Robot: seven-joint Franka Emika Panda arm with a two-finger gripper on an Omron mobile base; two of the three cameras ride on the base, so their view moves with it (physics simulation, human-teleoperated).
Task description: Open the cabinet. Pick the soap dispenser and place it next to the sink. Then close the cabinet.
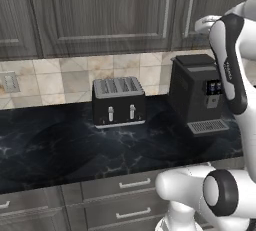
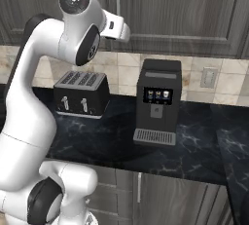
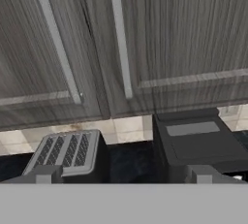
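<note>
You're basically at square one here: the cabinet is shut, both doors flush, so nothing on the list is ticked off. You've got to open it, grab the soap dispenser (presumably inside, no way to tell from here), set it by the sink, and close up again. The gripper is raised in front of the doors, level with their lower edge and a bit short of them, its fingers spread wide apart with nothing between them. In the hand view the two door handles sit just above, the right handle closest to centre and the left handle off to the side, so my guess is you're lining up for one of those. Quick count: two doors, two long vertical handles meeting at the middle, one toaster with four slots, one coffee machine, both on the dark marble counter directly below the cabinet. Also two wall outlets on the tile backsplash, and a few drawers under the counter.
</note>
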